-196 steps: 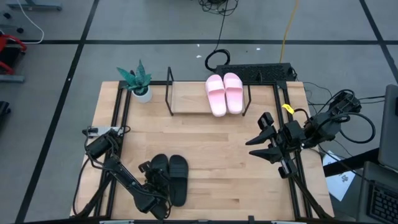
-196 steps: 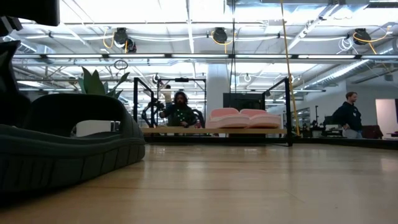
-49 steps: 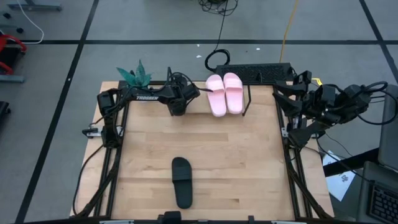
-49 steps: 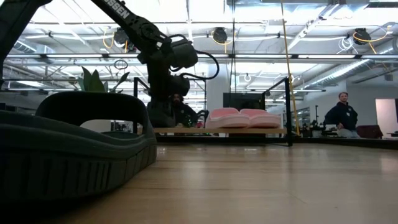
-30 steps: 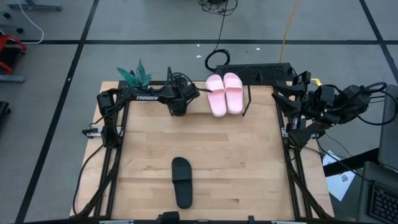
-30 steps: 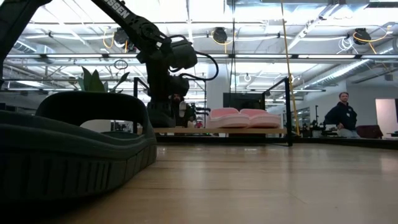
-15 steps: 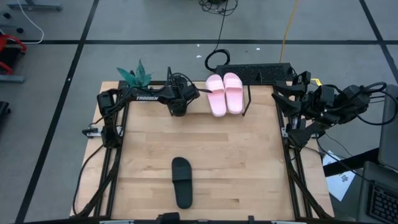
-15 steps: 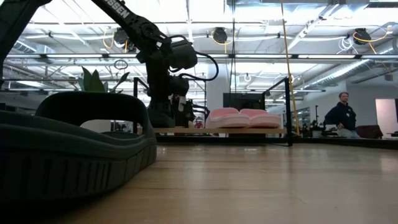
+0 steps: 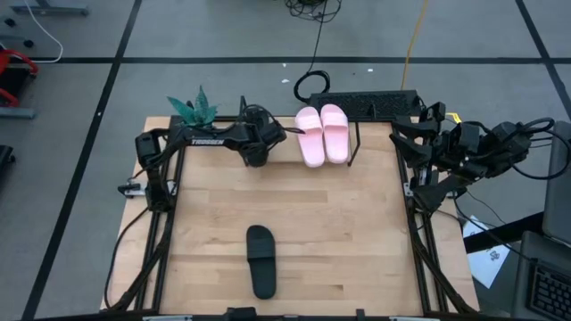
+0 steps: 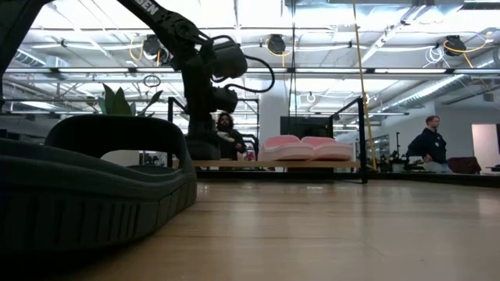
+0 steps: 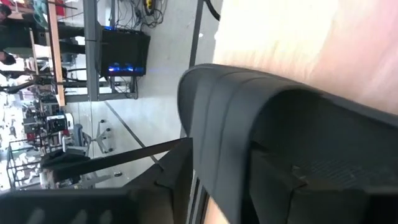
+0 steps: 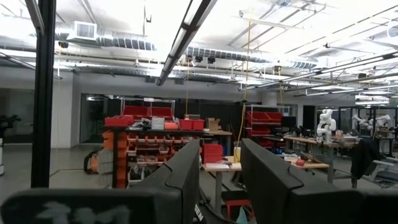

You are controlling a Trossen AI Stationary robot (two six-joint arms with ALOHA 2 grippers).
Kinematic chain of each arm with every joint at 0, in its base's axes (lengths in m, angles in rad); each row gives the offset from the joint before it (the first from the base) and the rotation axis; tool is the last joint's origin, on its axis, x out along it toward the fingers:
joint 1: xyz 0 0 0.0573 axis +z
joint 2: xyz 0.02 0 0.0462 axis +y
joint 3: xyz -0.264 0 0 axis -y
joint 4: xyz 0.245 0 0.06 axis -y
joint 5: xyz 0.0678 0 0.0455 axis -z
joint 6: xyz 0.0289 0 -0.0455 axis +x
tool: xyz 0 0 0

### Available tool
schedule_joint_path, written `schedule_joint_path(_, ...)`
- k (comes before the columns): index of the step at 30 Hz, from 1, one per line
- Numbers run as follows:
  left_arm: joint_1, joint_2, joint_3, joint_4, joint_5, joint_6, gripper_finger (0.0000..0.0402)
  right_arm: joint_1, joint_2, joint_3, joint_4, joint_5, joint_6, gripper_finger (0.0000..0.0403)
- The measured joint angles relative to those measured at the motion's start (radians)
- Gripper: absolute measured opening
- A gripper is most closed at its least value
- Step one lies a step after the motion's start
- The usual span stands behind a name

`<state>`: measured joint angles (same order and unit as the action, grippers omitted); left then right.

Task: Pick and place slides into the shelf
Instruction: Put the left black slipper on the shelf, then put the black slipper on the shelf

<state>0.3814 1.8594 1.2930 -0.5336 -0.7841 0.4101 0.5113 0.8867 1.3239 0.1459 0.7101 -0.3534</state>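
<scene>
At eleven o'clock on the table, the left gripper (image 9: 257,150) hangs over the shelf's (image 9: 278,150) empty left half, a black slide (image 11: 292,155) filling its wrist view from so close that it seems to be in the grasp or just under it; whether the fingers are clamped or parted I cannot tell. That half is the open slot, since the pink pair (image 9: 322,134) already sits side by side on the right half, so the arm reaches here to fill the board from the gap outward. The second black slide (image 9: 260,259) lies alone at six o'clock near the front edge, well apart from the shelf, and looms in the low view's foreground. At three o'clock the right gripper (image 9: 400,135) waits off the table's edge, its fingers (image 12: 186,177) parted on nothing, leaving the shelf clear for the working arm. A plant (image 9: 194,109) stands just left of the shelf.
</scene>
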Motion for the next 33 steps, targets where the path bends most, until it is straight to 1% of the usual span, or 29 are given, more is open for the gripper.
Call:
schedule_joint_path(5,0.001,-0.028,0.0,-0.011,0.01,-0.013,0.0156,0.0,0.0,0.0,0.0,0.0,0.0,0.011)
schedule_joint_path(12,-0.004,-0.028,0.0,-0.075,0.032,-0.058,0.017,0.0,0.0,0.0,0.0,0.0,0.0,0.011)
schedule_joint_path(18,-0.005,-0.028,0.0,-0.082,0.033,-0.066,0.0175,0.0,0.0,0.0,0.002,0.0,0.0,0.011)
schedule_joint_path(26,-0.029,-0.028,0.0,-0.105,0.019,-0.073,0.0175,0.0,0.0,0.0,0.003,0.0,0.0,0.011)
schedule_joint_path(31,-0.05,-0.029,0.0,-0.123,-0.031,-0.075,0.0175,0.0,0.0,0.0,0.003,0.0,0.0,0.011)
schedule_joint_path(33,-0.061,-0.041,0.0,-0.136,-0.03,-0.085,0.0175,0.0,0.0,0.0,0.003,0.0,0.001,0.011)
